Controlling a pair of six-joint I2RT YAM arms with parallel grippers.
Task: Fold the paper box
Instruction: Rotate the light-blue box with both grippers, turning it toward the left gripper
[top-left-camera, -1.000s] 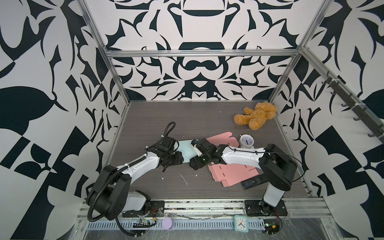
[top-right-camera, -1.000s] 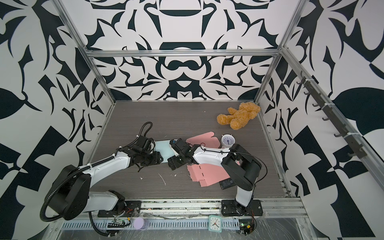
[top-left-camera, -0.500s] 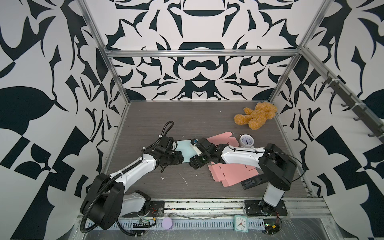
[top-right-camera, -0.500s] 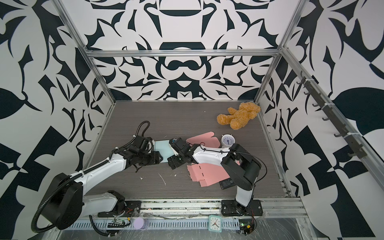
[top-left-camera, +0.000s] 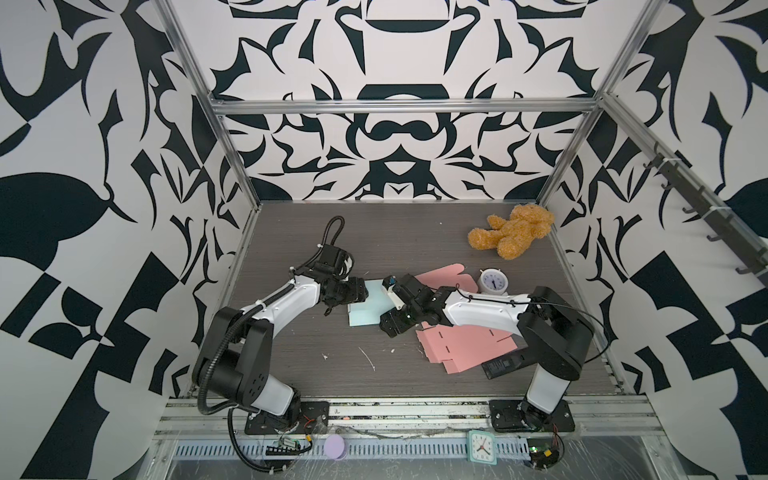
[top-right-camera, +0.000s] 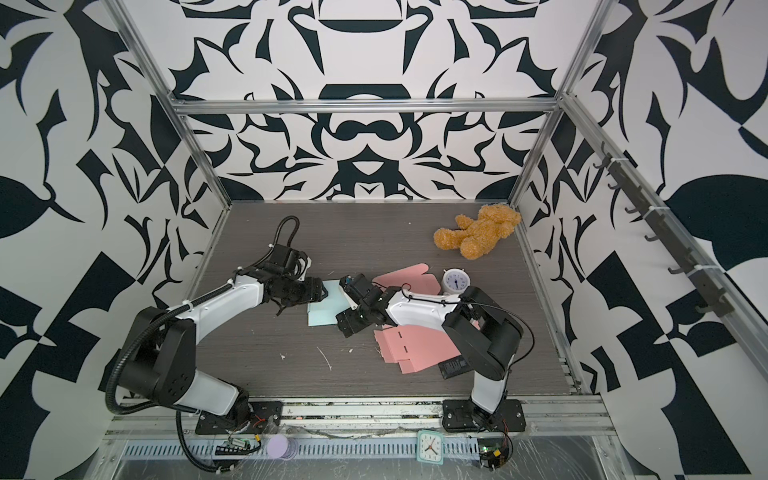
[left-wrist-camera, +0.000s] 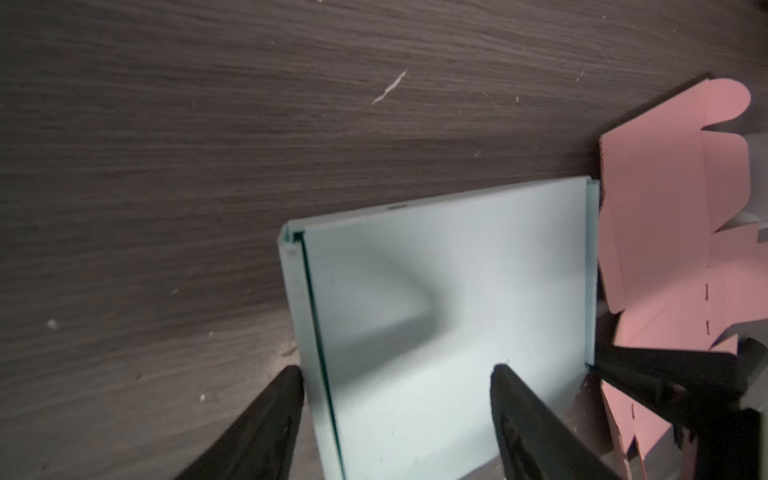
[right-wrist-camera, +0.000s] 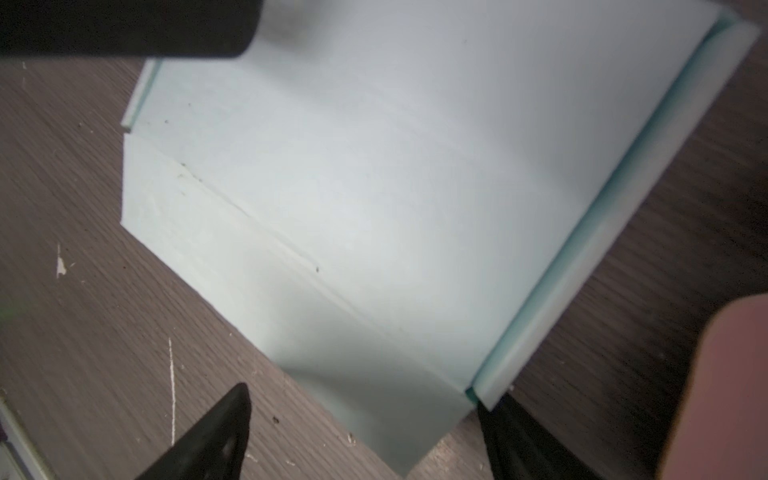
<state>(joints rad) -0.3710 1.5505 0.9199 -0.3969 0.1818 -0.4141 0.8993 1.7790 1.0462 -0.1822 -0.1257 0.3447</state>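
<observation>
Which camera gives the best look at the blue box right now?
The left wrist view: the blue box sits mid-frame, sharp, with both folded side edges visible. The right wrist view is closer, but blurred and cropped by the frame. In both top views it is small and partly hidden.

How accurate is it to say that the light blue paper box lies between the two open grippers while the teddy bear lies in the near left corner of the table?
Not quite: the teddy bear lies in the far right corner of the table, as both top views show. The rest holds: the light blue paper box lies between the open left gripper and right gripper.
</observation>
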